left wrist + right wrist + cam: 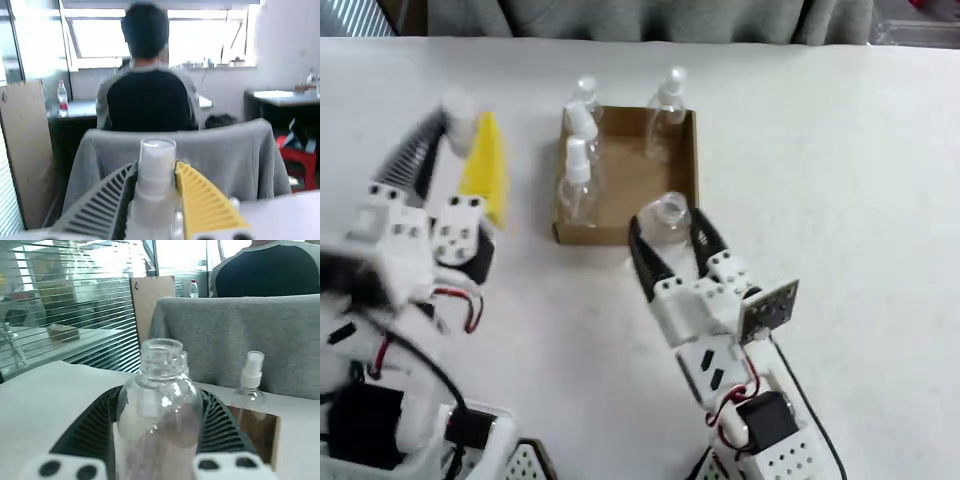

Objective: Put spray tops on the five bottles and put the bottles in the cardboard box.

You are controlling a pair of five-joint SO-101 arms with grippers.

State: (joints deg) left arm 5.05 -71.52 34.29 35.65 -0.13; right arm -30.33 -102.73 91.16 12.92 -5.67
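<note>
Right tool [668, 222] clamped on bottle [160, 405]; holds it upright beside box [694, 160], neck bare for capping. Left tool [460, 125] clamped on spray top [156, 167], raised ready. Four capped bottles [578, 185] boxed.

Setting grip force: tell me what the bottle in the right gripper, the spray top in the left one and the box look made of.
Bottle: clear glossy plastic, probably; the background shows through and highlights glint on its shoulder. Spray top: whitish, smooth plastic, likely. Box: matte brown cardboard, judging by its thin flat walls.
</note>
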